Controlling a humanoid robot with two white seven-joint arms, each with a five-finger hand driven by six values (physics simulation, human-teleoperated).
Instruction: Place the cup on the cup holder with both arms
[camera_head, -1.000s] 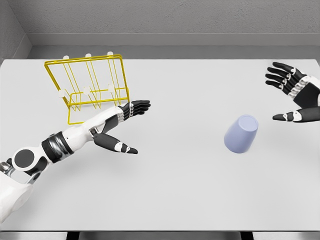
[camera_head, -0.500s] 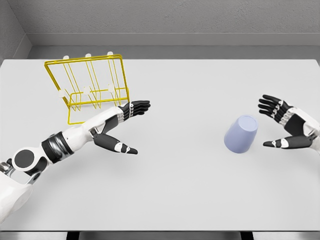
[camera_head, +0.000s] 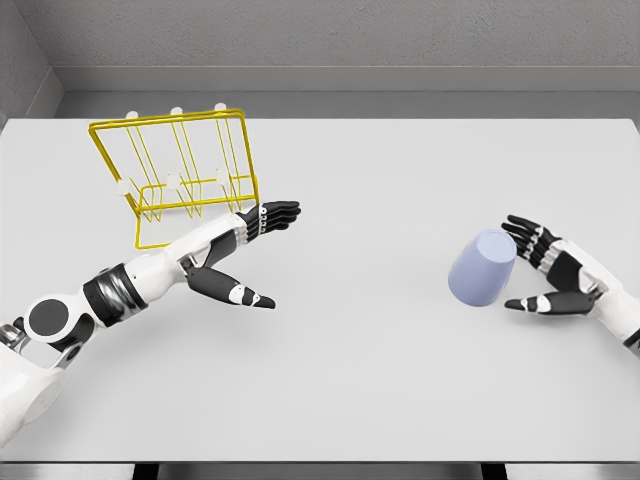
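Note:
A pale lavender cup (camera_head: 482, 267) stands on the white table (camera_head: 360, 370), right of centre. My right hand (camera_head: 530, 265) is open just to the right of it, fingers spread beside the cup's wall, thumb low near the table, holding nothing. A yellow wire cup holder (camera_head: 177, 178) with white-tipped pegs stands at the back left. My left hand (camera_head: 258, 250) hovers open in front of the holder's right corner, fingers pointing right, nothing in it.
A grey wall runs behind the table's far edge. The table's front edge lies near the bottom of the view. Between my left hand and the cup is bare tabletop.
My right hand came down and inward from the far right edge, ending close beside the cup. The left arm and the cup have not moved.

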